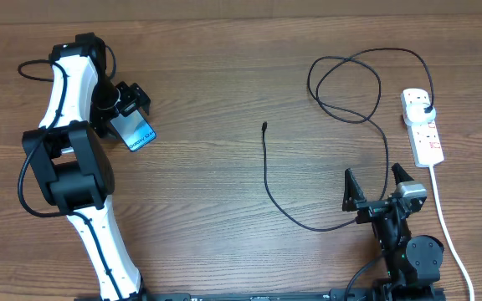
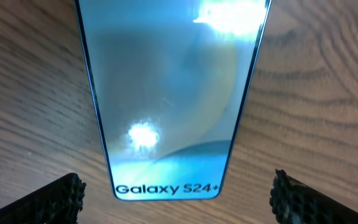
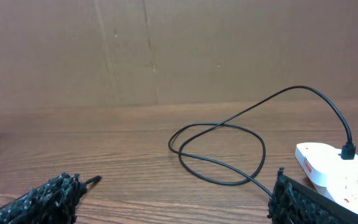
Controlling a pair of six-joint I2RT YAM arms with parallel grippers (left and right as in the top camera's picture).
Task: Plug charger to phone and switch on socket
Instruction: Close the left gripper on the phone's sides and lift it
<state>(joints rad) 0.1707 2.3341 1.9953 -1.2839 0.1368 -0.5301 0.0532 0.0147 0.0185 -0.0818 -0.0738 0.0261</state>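
The phone [image 1: 138, 133] lies flat at the table's left, its light-blue screen lit; in the left wrist view [image 2: 169, 99] it reads "Galaxy S24+". My left gripper [image 1: 126, 101] is open right over its near half, fingers either side, empty [image 2: 176, 193]. The charger's thin black cable [image 1: 268, 180] runs from its connector tip [image 1: 264, 127] at mid-table, loops at the back right, and its black plug [image 1: 426, 109] sits in the white socket strip [image 1: 423, 127]. My right gripper [image 1: 379, 186] is open and empty near the front right [image 3: 173, 199]; the tip [image 3: 94, 180], cable loop [image 3: 219, 152] and strip [image 3: 334, 171] lie ahead.
The strip's thick white cord [image 1: 446, 226] runs down the right side past my right arm's base. A brown cardboard wall [image 3: 166, 50] stands behind the table in the right wrist view.
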